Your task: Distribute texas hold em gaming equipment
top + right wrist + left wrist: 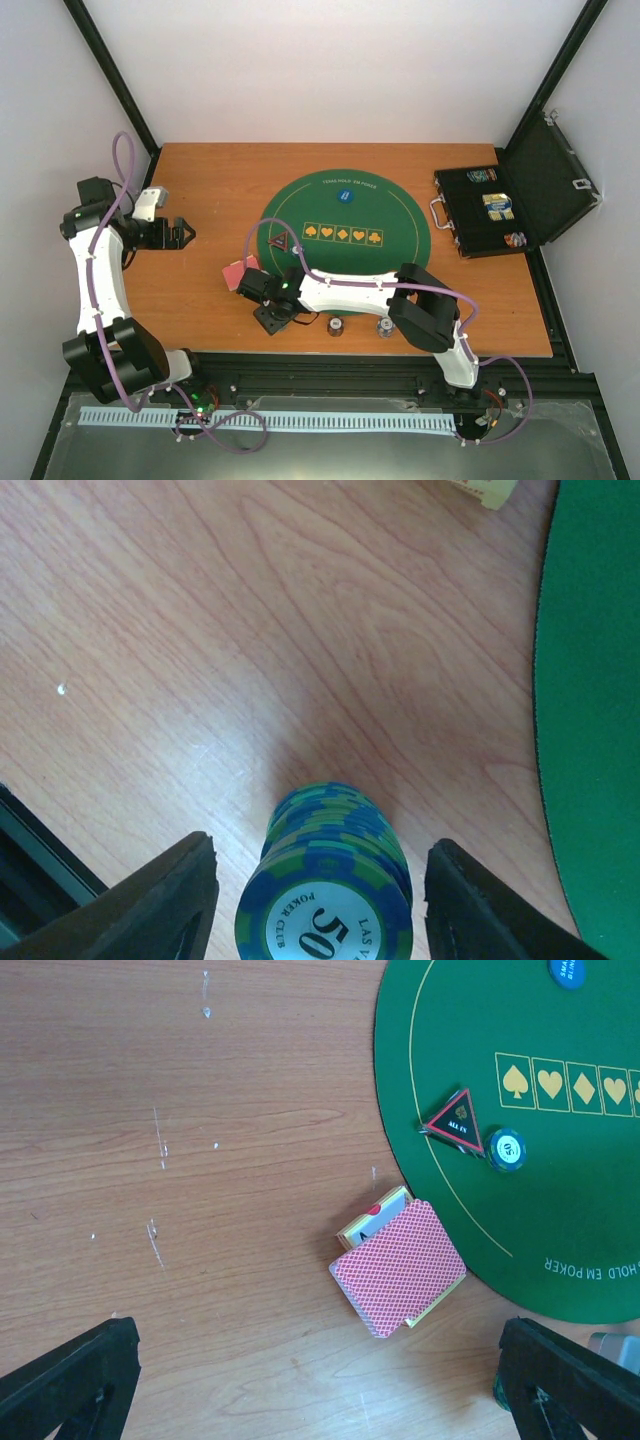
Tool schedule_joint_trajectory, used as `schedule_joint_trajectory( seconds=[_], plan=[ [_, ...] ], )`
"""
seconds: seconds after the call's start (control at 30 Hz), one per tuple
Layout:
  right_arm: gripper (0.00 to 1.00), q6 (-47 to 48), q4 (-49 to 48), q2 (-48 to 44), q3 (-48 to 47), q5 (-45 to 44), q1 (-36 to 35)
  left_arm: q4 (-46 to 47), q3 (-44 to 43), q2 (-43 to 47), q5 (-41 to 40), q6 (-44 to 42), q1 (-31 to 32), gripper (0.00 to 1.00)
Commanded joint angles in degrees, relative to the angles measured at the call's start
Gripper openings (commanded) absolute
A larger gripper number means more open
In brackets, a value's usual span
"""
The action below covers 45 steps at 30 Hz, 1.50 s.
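Observation:
A stack of blue-and-green striped poker chips (335, 880), top chip marked 50, stands on the wood between the fingers of my right gripper (320, 848). The jaws are open, with a gap on each side of the stack. In the top view this gripper (271, 318) hides the stack. Pink-red-backed playing cards (400, 1265) lie on the wood at the mat's left edge (240, 272). On the mat sit a black triangular button (455, 1122), a single chip (507, 1149) and a blue round button (567, 970). My left gripper (183, 233) hangs open over bare wood, holding nothing.
The round green felt mat (400, 215) covers the table's middle. Two more chip stacks (336, 326) (385, 327) stand near the front edge. An open black case (500, 215) with more pieces lies at the far right.

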<state>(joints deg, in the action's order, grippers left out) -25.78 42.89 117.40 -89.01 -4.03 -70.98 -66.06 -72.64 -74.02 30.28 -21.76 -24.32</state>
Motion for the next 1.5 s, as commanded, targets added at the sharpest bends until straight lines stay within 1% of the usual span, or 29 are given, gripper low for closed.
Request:
schedule_joint_trajectory(
  seconds=[0.0, 0.07, 0.17, 0.2, 0.3, 0.47, 0.6, 0.77, 0.83, 1.2, 1.47],
  plan=[
    [0.56, -0.17, -1.14, 1.12, 0.64, -0.68, -0.56, -1.04, -2.31, 0.68, 0.71, -0.83, 0.15, 1.00],
    [0.55, -0.10, -1.06, 1.24, 0.83, -0.87, -0.50, -1.11, -2.46, 0.59, 0.68, -0.83, 0.15, 1.00],
    [0.50, 0.02, -1.22, 1.09, 0.95, -1.17, -0.52, -1.17, -2.49, 0.75, 0.91, -0.83, 0.17, 1.00],
    [0.50, 0.07, -1.16, 1.07, 1.02, -1.24, -0.46, -1.18, -2.50, 0.72, 0.87, -0.79, 0.17, 1.00],
    [0.56, 0.24, -0.76, 1.29, 0.86, -1.49, -0.47, -1.34, -2.53, 0.81, 0.87, -0.90, 0.15, 1.00],
    [0.55, 0.27, -0.88, 1.24, 1.17, -1.59, -0.47, -1.49, -2.82, 0.89, 0.78, -1.00, 0.19, 1.00],
    [0.49, 0.25, -1.12, 1.01, 1.55, -1.51, -0.48, -1.58, -2.74, 0.90, 0.80, -0.96, 0.15, 1.00],
    [0.47, 0.46, -1.04, 1.33, 1.92, -1.86, -0.47, -1.59, -3.01, 0.89, 0.62, -1.09, 0.17, 1.00],
    [0.41, 0.47, -1.14, 1.34, 2.06, -1.95, -0.47, -1.62, -3.16, 0.89, 0.53, -1.13, 0.15, 1.00],
    [0.25, 0.98, 0.59, -0.11, -0.34, -2.15, -0.47, -1.70, -3.30, 0.46, 0.83, -1.08, 0.15, 1.00],
    [0.24, 1.97, 3.95, -2.65, -3.54, -2.90, -0.36, -1.79, -3.37, 0.24, 0.96, -1.18, 0.15, 1.00]
  ],
)
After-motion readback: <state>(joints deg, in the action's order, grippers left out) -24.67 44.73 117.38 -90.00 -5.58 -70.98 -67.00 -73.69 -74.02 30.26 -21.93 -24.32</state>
